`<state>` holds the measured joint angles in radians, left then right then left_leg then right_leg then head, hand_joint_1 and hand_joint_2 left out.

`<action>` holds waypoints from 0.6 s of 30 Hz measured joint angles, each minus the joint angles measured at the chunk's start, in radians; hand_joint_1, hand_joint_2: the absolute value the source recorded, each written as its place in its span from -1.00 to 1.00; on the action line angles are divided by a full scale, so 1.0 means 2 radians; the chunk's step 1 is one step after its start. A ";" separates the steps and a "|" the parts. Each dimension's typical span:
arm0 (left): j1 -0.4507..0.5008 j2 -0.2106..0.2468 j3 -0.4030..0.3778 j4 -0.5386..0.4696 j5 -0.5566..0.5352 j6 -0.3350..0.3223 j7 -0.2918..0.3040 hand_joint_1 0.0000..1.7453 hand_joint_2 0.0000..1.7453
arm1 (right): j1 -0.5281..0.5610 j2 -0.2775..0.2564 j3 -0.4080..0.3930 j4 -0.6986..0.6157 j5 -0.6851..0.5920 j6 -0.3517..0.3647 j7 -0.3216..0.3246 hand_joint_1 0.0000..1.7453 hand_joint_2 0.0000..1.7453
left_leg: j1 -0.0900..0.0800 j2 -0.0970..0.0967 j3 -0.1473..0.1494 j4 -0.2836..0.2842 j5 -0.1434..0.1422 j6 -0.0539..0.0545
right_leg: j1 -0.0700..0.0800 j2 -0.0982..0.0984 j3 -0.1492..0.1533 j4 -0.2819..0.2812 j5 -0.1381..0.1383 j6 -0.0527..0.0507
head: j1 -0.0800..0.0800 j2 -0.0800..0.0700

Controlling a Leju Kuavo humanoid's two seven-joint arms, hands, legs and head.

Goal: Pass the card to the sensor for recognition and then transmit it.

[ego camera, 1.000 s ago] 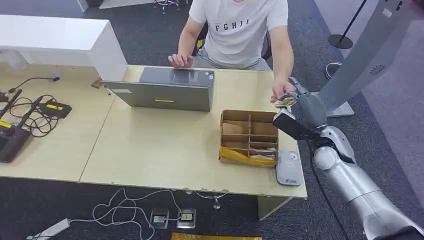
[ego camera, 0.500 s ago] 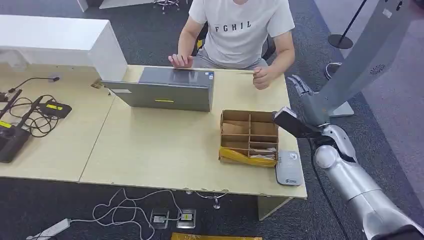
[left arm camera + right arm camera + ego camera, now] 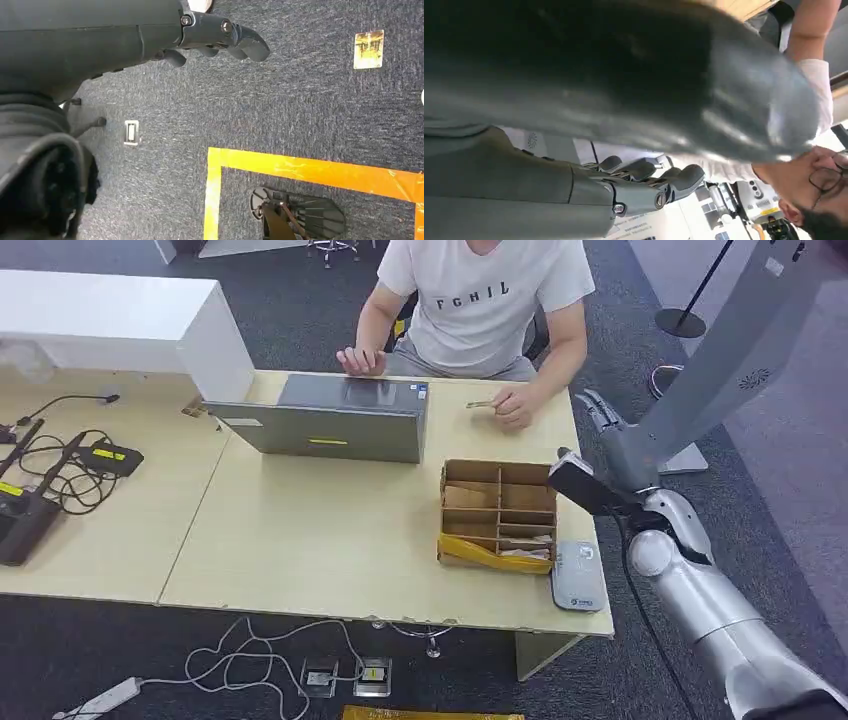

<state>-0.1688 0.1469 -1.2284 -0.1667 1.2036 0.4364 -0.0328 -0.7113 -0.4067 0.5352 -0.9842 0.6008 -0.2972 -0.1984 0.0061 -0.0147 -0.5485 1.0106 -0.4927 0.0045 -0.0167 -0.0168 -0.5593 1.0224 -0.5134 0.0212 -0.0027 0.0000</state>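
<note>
Brown and thin, the card (image 3: 481,404) is held low over the table (image 3: 300,530) by the person's hand (image 3: 513,407), so the handover looks done. The right hand (image 3: 600,425) is raised beside the table edge with fingers apart, holding nothing. The left hand (image 3: 220,42) hangs over the floor, open and holding nothing. In the cardboard box (image 3: 499,513), paper pieces are kept between dividers. The sensor (image 3: 578,577) lies just beside it.

Sensor (image 3: 578,577) right of box (image 3: 498,513); laptop (image 3: 330,418) behind.
</note>
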 joint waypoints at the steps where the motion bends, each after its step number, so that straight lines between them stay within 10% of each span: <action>1: 0.000 0.000 0.000 0.000 0.000 0.000 0.000 -1.00 -1.00 | 0.000 0.000 0.000 0.000 0.001 0.000 0.005 -1.00 1.00 | 0.000 0.000 0.000 0.000 0.000 0.000 | 0.000 0.000 0.000 0.000 0.000 0.000 | 0.000 0.000; 13: 0.002 0.000 0.000 0.000 0.006 0.001 0.000 -1.00 -1.00 | 0.043 -0.063 -0.020 -0.112 -0.010 0.063 0.101 -1.00 1.00 | 0.000 0.000 0.000 0.000 0.000 0.000 | 0.000 0.000 0.000 0.000 0.000 0.000 | 0.000 0.000; 18: 0.006 0.000 0.000 0.000 0.009 0.016 0.002 -1.00 -1.00 | 0.121 -0.129 -0.037 -0.235 -0.074 0.094 0.211 -1.00 1.00 | 0.000 0.000 0.000 0.000 -0.001 0.000 | 0.000 -0.001 0.000 -0.001 0.000 0.000 | 0.000 0.000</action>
<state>-0.1573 0.1461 -1.2276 -0.1667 1.2223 0.4677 -0.0282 -0.4695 -0.6640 0.4605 -1.4532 0.4529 -0.1087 0.2231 0.0059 -0.0152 -0.5490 1.0111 -0.4937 0.0048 -0.0169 -0.0179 -0.5595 1.0212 -0.5135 0.0212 -0.0027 0.0000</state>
